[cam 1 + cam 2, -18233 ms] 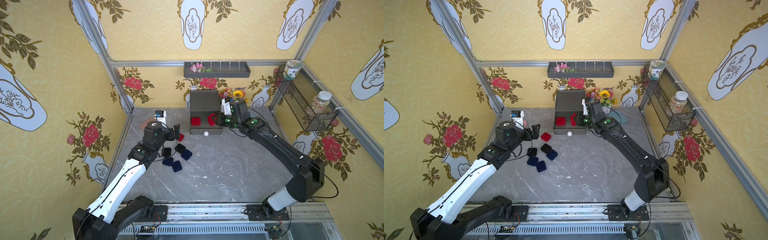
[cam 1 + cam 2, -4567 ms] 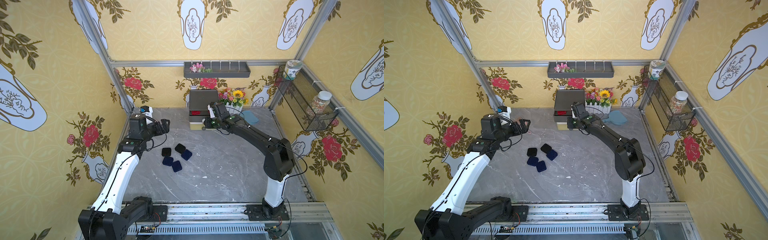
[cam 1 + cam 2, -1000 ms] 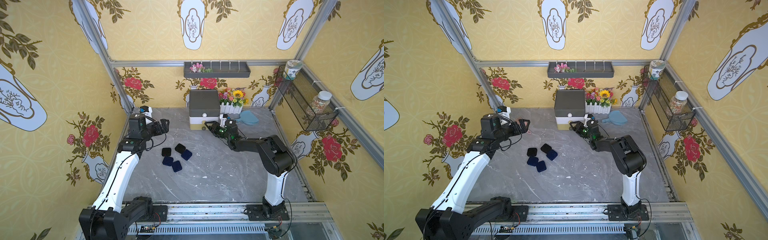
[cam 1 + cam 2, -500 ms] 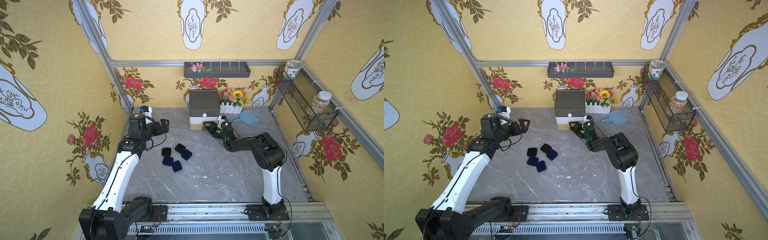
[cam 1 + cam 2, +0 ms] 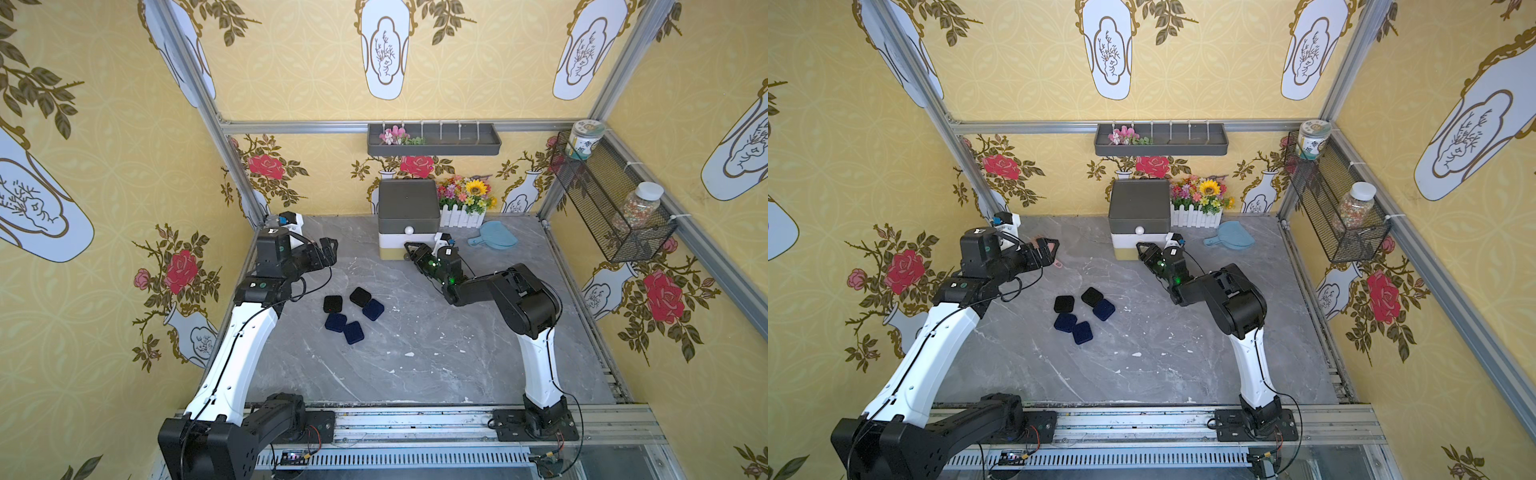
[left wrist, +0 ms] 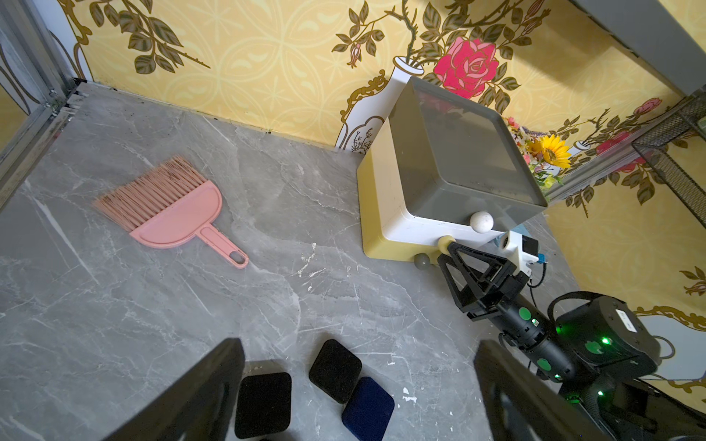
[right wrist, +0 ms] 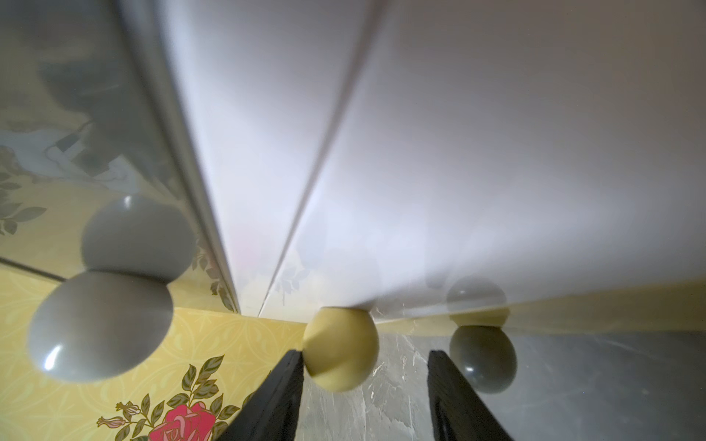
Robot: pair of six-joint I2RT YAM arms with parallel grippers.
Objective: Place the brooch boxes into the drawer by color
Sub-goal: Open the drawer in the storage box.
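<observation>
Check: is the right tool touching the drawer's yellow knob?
Touching. The right wrist view shows one finger of the right tool meeting the yellow knob at its side; the other finger stands clear.

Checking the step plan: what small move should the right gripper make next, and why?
Probably close the right gripper on the yellow knob. The knob sits between its open fingers, one touching it, the other apart. The white drawer is shut, and five boxes lie on the table.

place: robot lab test cell | evidence: aluminium frame (image 5: 291, 126), printed wallpaper panels (image 5: 291, 62), arm-mounting rail (image 5: 415, 430)
</observation>
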